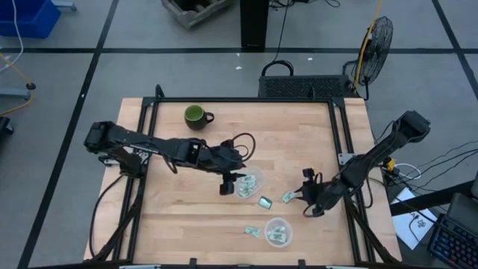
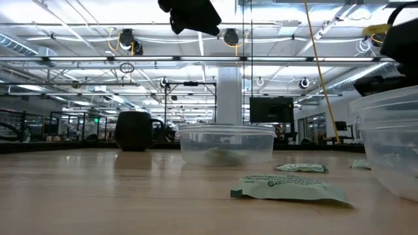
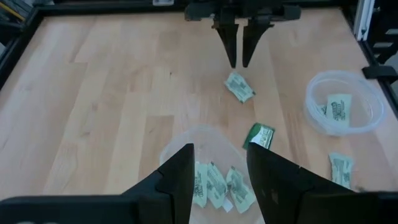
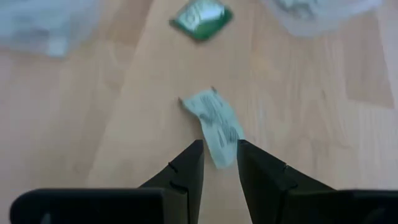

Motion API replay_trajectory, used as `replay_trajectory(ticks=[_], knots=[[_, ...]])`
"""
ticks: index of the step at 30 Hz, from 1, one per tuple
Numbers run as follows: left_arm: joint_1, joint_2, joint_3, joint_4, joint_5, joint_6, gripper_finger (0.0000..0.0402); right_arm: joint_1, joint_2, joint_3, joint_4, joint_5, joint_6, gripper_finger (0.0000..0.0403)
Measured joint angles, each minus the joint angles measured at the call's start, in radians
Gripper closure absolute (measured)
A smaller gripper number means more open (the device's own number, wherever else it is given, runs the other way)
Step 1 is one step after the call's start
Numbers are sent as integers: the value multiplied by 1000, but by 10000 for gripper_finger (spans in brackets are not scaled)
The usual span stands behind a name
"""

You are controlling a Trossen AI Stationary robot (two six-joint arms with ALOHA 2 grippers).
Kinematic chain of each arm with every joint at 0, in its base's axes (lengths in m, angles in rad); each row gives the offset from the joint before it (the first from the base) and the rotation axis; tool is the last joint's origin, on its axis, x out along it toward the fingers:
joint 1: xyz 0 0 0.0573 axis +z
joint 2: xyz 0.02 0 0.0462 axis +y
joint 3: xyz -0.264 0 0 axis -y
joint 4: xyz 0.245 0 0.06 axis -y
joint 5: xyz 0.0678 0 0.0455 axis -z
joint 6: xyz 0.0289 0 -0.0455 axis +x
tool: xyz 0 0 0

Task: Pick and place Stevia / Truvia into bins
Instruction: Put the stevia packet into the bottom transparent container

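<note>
Three loose packets are seen on the surface toward its right front part: one (image 1: 287, 197) just ahead of the right end effector (image 1: 305, 196), a darker green one (image 1: 264, 202) near the middle bin (image 1: 249, 182), and one (image 1: 252, 231) beside the front bin (image 1: 278, 232). The right end effector's fingers are slightly apart, unclamped, at the packet's edge. The left end effector (image 1: 226, 184) is held apart over the middle bin, where packets already lie. A flat packet could be pushed away rather than gripped.
</note>
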State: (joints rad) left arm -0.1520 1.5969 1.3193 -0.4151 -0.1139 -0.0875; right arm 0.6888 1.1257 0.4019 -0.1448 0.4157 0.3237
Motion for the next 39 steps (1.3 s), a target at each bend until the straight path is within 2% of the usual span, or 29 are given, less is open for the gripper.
replay_trajectory(ticks=[15,22,29,39], knots=[[0,1,0,-1,-1,1,250,-12,160,2,35,8,-58,312],[0,1,0,-1,-1,0,250,-14,162,1,72,54,-103,312],[0,2,0,0,-1,1,250,-15,165,0,84,53,-127,313],[0,2,0,0,-1,1,250,-15,165,0,155,52,-185,344]])
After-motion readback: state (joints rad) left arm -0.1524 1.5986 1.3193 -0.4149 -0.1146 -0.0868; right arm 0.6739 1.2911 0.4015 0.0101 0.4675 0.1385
